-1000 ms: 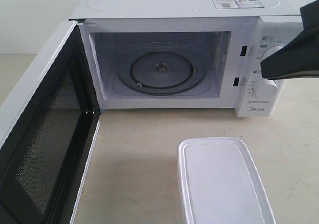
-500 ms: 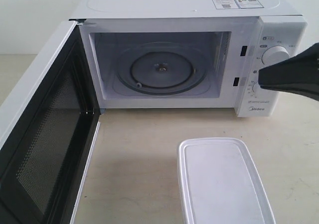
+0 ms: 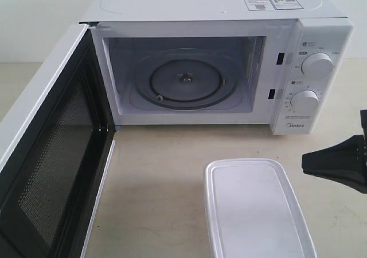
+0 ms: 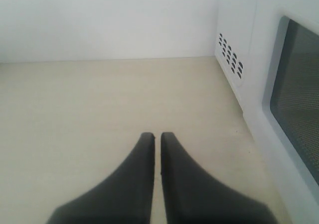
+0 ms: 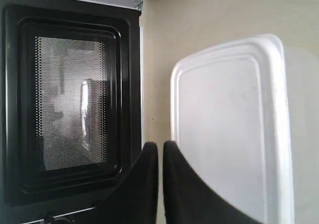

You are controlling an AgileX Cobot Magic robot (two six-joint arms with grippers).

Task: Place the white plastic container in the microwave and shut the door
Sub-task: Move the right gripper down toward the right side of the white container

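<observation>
White plastic container (image 3: 258, 212) lies apart, just beside the right jaws, clenched empty.

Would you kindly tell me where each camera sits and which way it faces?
Exterior: before the microwave, raised, looking down into its open cavity; right pincer at the edge.
Left wrist: on the left arm, looking past the shut left pincer over the table beside the door.
Right wrist: on the right arm, looking past its pincer over the container at the door's inside.
All three show the door.
</observation>
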